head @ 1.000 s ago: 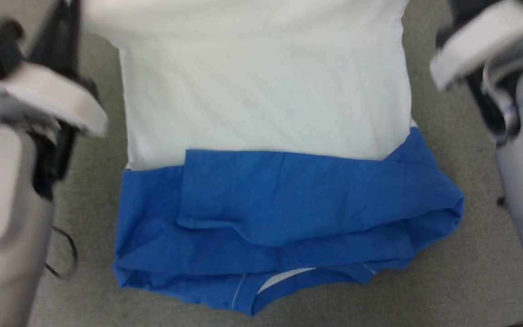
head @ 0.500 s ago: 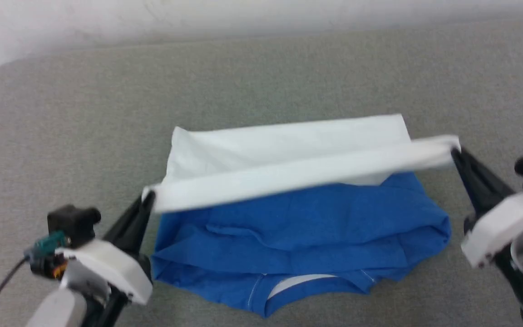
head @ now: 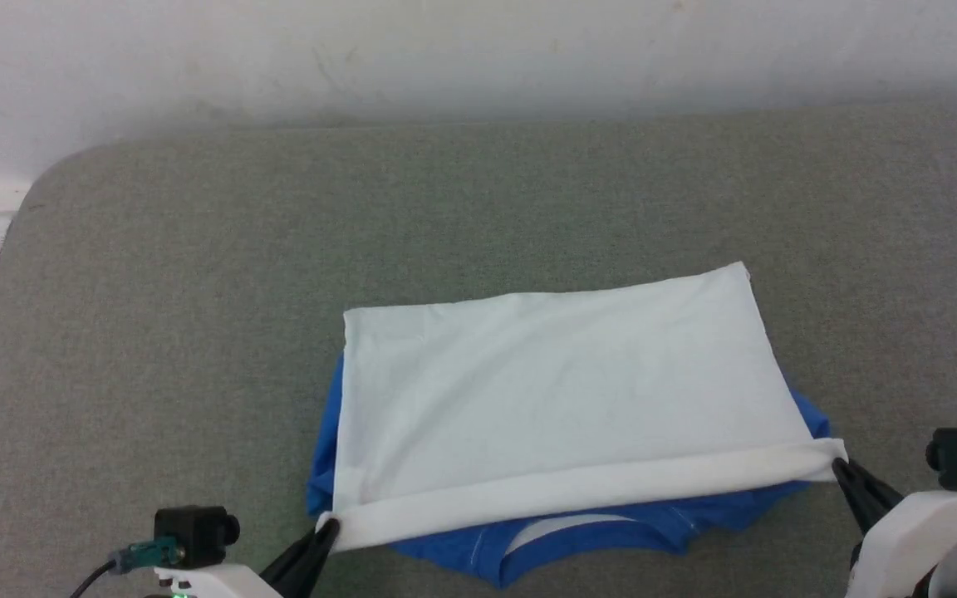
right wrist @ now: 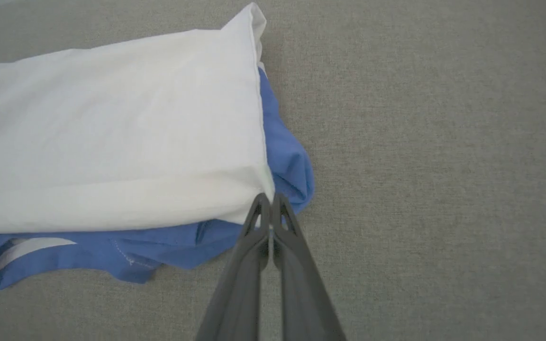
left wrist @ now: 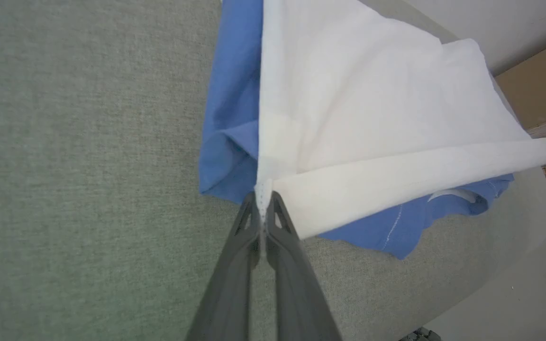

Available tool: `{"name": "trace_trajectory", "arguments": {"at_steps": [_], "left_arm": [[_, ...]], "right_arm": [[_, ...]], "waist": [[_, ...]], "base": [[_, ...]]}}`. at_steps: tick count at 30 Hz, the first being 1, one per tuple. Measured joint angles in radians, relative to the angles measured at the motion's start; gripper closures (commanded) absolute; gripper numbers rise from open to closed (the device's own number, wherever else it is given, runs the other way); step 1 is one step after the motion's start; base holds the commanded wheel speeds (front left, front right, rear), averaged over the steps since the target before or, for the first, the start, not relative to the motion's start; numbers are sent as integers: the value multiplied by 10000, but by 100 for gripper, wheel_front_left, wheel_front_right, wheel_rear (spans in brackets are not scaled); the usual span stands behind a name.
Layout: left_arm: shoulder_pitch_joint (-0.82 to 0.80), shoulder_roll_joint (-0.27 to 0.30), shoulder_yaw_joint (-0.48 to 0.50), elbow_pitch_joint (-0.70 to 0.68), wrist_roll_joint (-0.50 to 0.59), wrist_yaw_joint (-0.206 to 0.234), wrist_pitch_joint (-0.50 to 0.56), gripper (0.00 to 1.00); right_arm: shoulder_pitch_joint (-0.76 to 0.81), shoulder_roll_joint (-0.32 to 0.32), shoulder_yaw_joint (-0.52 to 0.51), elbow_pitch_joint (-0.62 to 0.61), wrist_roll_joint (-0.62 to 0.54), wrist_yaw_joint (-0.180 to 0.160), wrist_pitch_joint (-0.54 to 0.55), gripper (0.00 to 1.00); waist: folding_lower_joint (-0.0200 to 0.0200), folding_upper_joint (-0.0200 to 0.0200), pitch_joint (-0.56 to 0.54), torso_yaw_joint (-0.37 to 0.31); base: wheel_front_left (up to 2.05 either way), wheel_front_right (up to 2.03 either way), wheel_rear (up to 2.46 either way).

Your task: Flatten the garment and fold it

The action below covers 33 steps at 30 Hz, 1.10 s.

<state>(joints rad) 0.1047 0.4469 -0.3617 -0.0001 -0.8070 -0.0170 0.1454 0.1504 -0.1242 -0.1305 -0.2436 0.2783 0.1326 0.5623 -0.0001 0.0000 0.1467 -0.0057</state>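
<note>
Toward the desk's point(head: 196, 291) front edge | garment point(head: 561, 390) lies folded, white over blue | left tool point(head: 327, 525) and right tool point(head: 837, 465) each pinch a white hem corner | left wrist view takes in a cardboard box point(left wrist: 538, 85) past the desk; head view, a wall point(head: 445, 58)

no legible txt on garment point(head: 561, 390), faint swirl mark on cardboard box point(left wrist: 533, 94), can't read

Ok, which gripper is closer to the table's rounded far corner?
Left. The left gripper pinches the garment at its hem, on the rounded corner side; the right gripper pinches the hem's other end, farther across the table.
</note>
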Motion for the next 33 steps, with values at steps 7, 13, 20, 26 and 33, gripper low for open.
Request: {"name": "trace_trajectory", "arguments": {"at_steps": [7, 13, 20, 26, 33], "left_arm": [[-83, -263, -418, 660, 8, -207, 73, 100], [-586, -562, -740, 1551, 245, -439, -159, 0], [-712, -892, -790, 1822, 424, -393, -750, 0], [-769, -872, -297, 1649, 1241, 460, -2167, 0], [-1650, -1110, 489, 1490, 2261, 1404, -3847, 0]], "right_arm": [[20, 121, 44, 876, -604, 0, 2, 100], [-476, 134, 313, 2266, -679, -2, -307, 1], [-478, 274, 19, 2504, -518, -2, -623, 0], [-389, 564, -405, 1542, -115, -2, -982, 0], [-1106, 681, -867, 1628, -265, -10, -1893, 0]], "waist": [[1, 0, 136, 55], [2, 0, 199, 126], [1, 0, -112, 206], [1, 0, -461, 249], [1, 0, -637, 306]], "base": [[0, 0, 0], [0, 0, 0], [0, 0, 0], [0, 0, 0], [0, 0, 0]]}}
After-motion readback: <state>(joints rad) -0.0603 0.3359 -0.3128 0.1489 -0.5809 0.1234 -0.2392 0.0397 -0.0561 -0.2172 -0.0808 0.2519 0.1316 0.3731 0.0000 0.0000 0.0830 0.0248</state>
